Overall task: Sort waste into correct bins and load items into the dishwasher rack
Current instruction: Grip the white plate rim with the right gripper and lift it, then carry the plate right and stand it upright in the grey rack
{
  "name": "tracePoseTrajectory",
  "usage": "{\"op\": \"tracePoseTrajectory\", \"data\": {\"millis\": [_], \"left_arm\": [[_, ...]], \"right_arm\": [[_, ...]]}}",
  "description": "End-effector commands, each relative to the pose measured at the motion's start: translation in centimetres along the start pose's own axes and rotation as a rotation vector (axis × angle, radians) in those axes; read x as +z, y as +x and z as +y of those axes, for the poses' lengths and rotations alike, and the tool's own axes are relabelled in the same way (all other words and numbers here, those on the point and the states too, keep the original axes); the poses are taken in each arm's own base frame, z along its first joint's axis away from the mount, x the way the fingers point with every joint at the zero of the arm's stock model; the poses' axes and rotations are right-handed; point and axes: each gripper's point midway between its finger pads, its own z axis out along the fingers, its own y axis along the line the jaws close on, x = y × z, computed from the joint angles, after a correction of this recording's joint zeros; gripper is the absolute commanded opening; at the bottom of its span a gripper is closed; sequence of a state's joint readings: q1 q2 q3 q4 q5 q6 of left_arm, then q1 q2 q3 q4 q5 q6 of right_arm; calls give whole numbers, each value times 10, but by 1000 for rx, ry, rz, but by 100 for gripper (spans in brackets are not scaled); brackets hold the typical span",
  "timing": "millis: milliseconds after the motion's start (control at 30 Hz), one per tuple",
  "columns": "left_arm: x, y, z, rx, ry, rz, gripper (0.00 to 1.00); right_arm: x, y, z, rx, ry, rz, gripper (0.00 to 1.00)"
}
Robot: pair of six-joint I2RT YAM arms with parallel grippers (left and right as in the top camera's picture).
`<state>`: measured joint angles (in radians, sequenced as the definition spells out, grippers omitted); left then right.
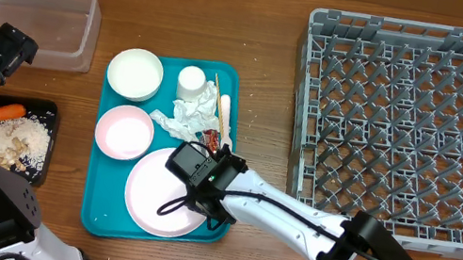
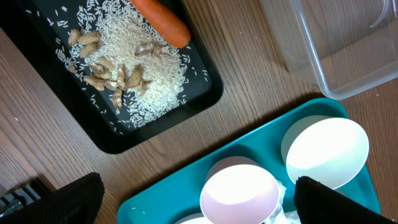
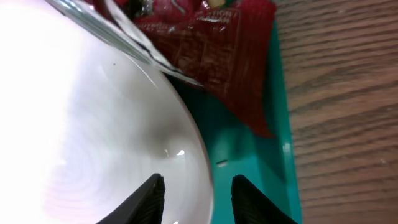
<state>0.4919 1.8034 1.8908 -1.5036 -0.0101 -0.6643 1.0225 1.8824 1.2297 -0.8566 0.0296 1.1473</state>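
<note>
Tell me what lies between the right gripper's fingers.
The rim of the pale pink plate and a strip of teal tray, seen in the right wrist view.

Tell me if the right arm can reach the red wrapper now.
Probably yes: the right tool hangs open at the plate rim, with the red wrapper just ahead, mostly uncovered.

tbl: wood table [image 1: 270,22] | on it: clear tub [image 1: 41,20], blk tray [image 1: 46,155], teal tray [image 1: 102,214], grey rack [image 1: 301,85]
</note>
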Motion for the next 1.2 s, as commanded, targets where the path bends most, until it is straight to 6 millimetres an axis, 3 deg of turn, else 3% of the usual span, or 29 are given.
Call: {"op": "tracePoseTrajectory", "data": {"millis": [0, 67, 167, 300, 500, 667, 867, 1000, 1100, 1167], "left_arm": [[4, 1, 1, -17, -5, 16, 100], [4, 1, 1, -17, -5, 16, 100], [4, 1, 1, -18, -5, 16, 100], [4, 1, 1, -18, -5, 16, 100], [4, 1, 1, -17, -5, 16, 100], [4, 1, 1, -17, -5, 16, 100], [4, 1, 1, -17, -5, 16, 100], [4, 1, 1, -17, -5, 16, 100], [4, 1, 1, -17, -5, 16, 100], [4, 1, 1, -17, -5, 16, 100]], "right_arm": [[7, 5, -7, -1, 3, 18, 39], [8, 5, -8, -1, 3, 18, 36], [8, 3, -8, -1, 4, 6, 18], [8, 2, -9, 0, 6, 3, 4], [5, 2, -4, -31, -9, 6, 4], [-12, 0, 5, -98, -10, 11, 4], [-62, -14, 20, -175, -37, -35, 4], [-118, -29, 25, -252, -100, -97, 4], [-160, -51, 10, -258, -105, -184, 4], [-192, -74, -16, -203, -73, -277, 4]]}}
